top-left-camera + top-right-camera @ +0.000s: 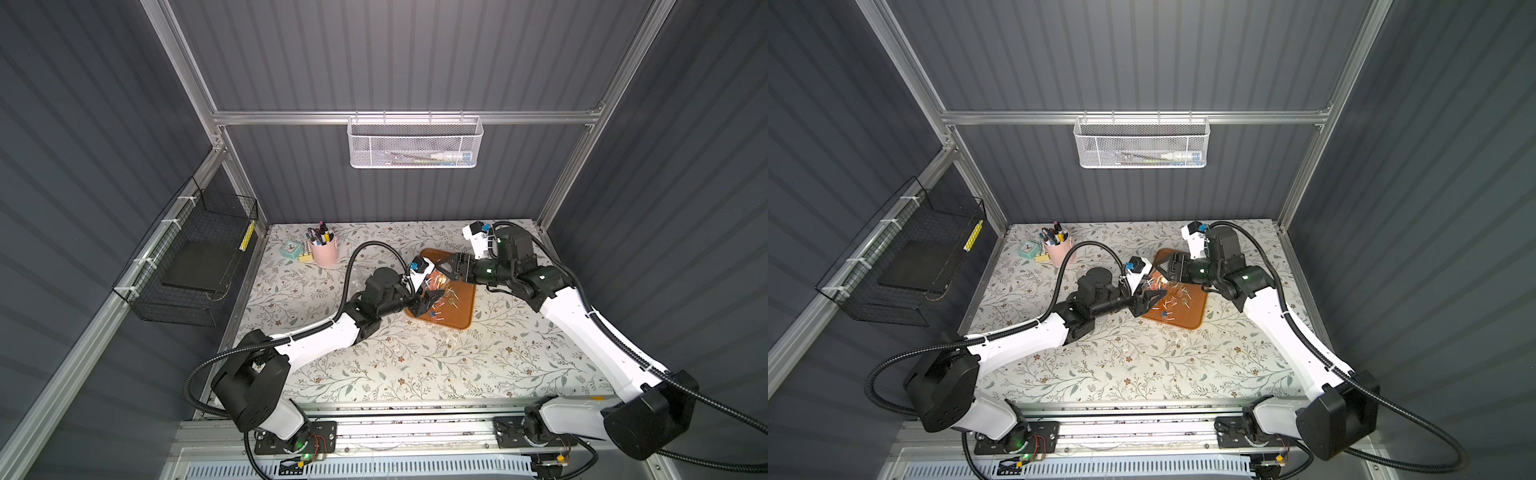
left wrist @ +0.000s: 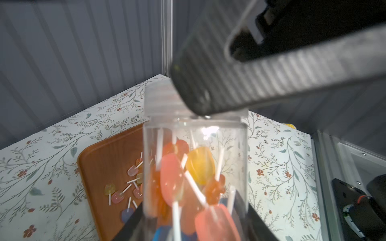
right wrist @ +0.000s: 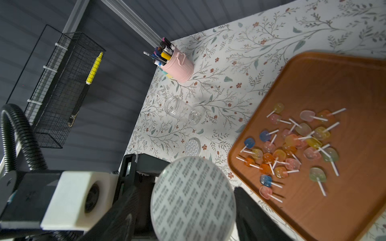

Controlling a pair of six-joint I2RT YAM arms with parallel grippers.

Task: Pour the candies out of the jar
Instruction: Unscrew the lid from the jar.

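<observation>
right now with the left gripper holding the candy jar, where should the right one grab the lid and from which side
Pinch the lid by its round side wall, on opposite sides, coming end-on along the axis of the jar. It is a short round cap whose flat top faces the right gripper, and the left gripper clamps the body.

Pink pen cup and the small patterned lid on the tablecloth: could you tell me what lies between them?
An empty clear jar stands upright between the pink pen cup and the small patterned lid, shown in the right wrist view.
</observation>
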